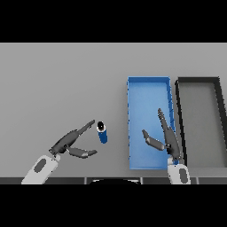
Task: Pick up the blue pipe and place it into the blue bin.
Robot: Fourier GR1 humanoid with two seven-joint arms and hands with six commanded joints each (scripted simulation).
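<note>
A short blue pipe (102, 132) with a dark open end stands upright on the grey table, left of the blue bin (149, 84). My left hand (66, 142) is just left of the pipe, open, its fingers stretched toward the pipe's top end and its thumb below; it does not hold the pipe. My right hand (168, 137) hovers open over the near right part of the blue bin, fingers pointing away and thumb out to the left.
A black bin (197, 80) with a grey floor stands right beside the blue bin on its right. The grey table stretches to the left and the far side.
</note>
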